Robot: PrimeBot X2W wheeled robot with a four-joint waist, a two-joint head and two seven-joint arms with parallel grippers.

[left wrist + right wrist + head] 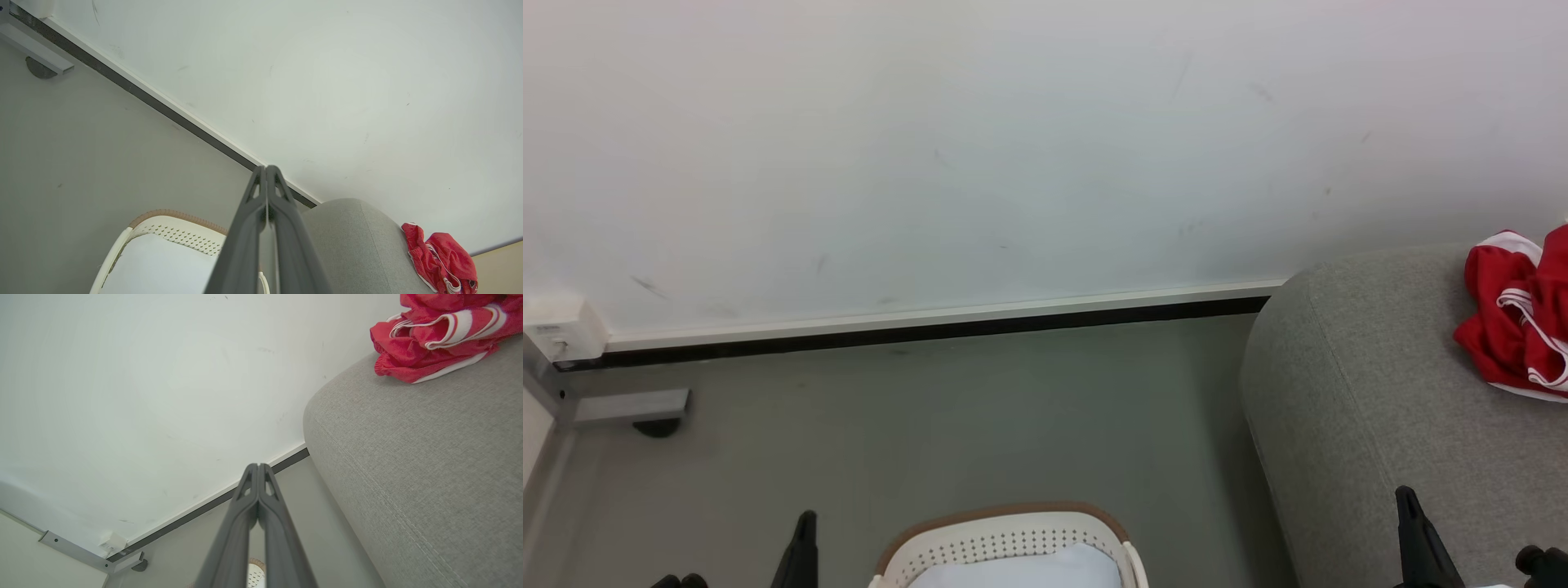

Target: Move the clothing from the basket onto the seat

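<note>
Since the clothing (1515, 318) is heaped near the wall-side edge of the seat (1380, 408) and the left pincer (266, 171) and right pincer (258, 467) are closed empty, the basket (1005, 541) should be checked for leftovers before any further reach is commanded.

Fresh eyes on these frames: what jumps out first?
The bright red clothing, bunched on top of the grey seat at the far right of the head view. Then the cream basket on the floor at bottom centre, left of the seat.
</note>
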